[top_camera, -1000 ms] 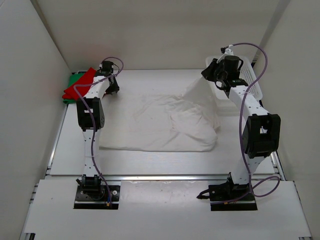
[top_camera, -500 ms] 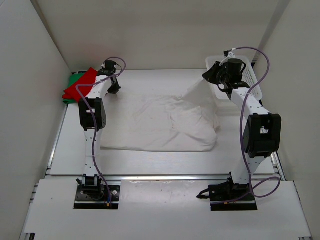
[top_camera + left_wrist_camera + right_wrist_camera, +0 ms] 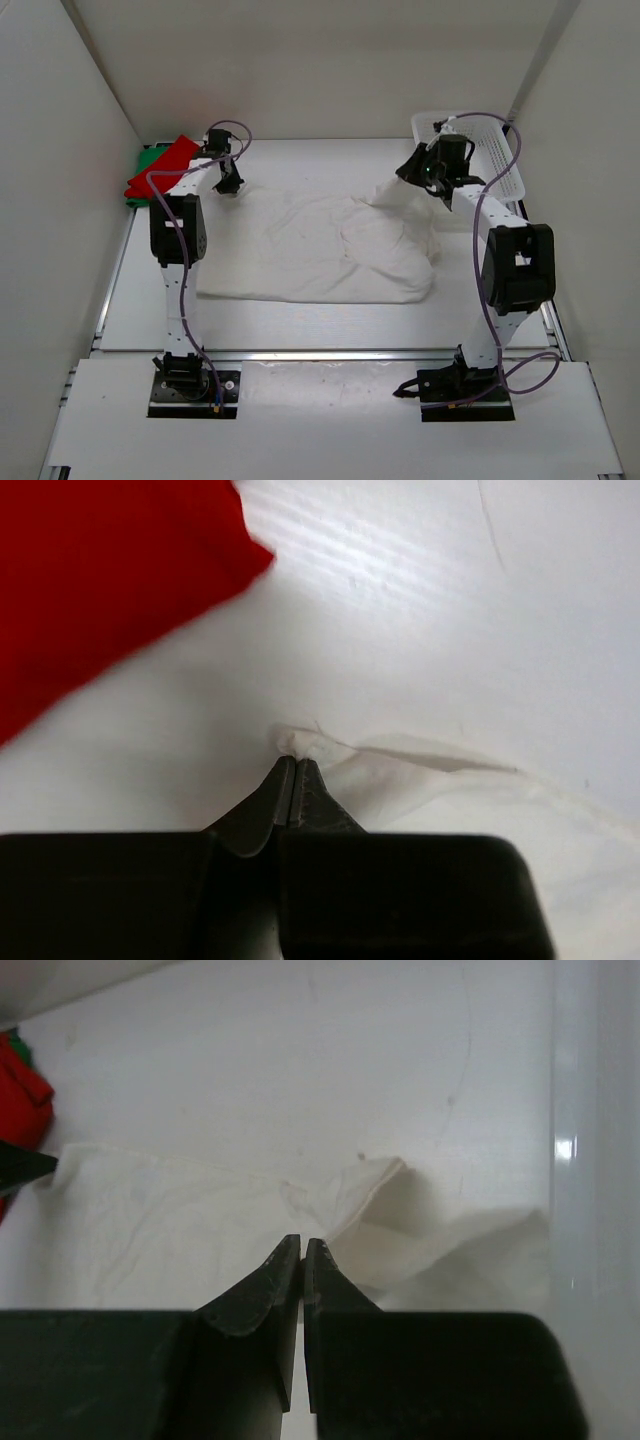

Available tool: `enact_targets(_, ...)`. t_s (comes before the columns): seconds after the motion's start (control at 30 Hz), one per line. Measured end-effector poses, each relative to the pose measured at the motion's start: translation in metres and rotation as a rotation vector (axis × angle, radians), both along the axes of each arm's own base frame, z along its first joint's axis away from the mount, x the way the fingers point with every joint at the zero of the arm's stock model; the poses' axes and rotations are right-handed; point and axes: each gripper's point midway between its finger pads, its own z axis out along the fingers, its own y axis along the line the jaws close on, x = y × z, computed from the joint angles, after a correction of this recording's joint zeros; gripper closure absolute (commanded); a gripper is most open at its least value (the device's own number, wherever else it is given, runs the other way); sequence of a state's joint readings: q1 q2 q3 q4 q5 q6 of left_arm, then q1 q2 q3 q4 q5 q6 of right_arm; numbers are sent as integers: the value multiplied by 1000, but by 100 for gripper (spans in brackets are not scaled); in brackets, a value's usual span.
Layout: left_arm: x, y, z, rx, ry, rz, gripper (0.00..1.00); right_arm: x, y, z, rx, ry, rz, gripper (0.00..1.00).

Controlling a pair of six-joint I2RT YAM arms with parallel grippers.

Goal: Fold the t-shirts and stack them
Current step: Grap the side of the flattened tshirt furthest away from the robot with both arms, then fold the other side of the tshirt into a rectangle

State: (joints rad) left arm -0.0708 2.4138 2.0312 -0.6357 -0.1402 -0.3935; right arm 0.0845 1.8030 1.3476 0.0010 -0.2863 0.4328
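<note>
My left gripper (image 3: 293, 770) and right gripper (image 3: 302, 1250) are each clamped on the far edge of the white t-shirt (image 3: 320, 250), which lies right of the red t-shirt (image 3: 165, 165). This looks like the first fold, so next I should carry both ends nearward together.

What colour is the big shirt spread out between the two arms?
The shirt is white, clearest in the top view.

High rear overhead view plus two close downward wrist views, white t-shirt (image 3: 330, 250) common to all.
</note>
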Motion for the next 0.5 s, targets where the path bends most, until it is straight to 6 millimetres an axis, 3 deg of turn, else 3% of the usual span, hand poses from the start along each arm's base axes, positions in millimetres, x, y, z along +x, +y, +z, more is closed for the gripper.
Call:
enact_targets(0.17, -22, -10, 11, -61, -21, -24, 100, -47, -5, -61, -7, 158, -31, 100)
enact_targets(0.23, -31, -11, 20, -87, -51, -30, 100, -69, -8, -76, -12, 207, -47, 100)
enact_targets(0.33, -49, -7, 34, -127, -84, -26, 100, -93, -14, -79, -11, 218, -66, 100)
enact_targets(0.5, -76, 5, 62, -175, -155, -13, 100, -123, -23, -58, 16, 160, -102, 100)
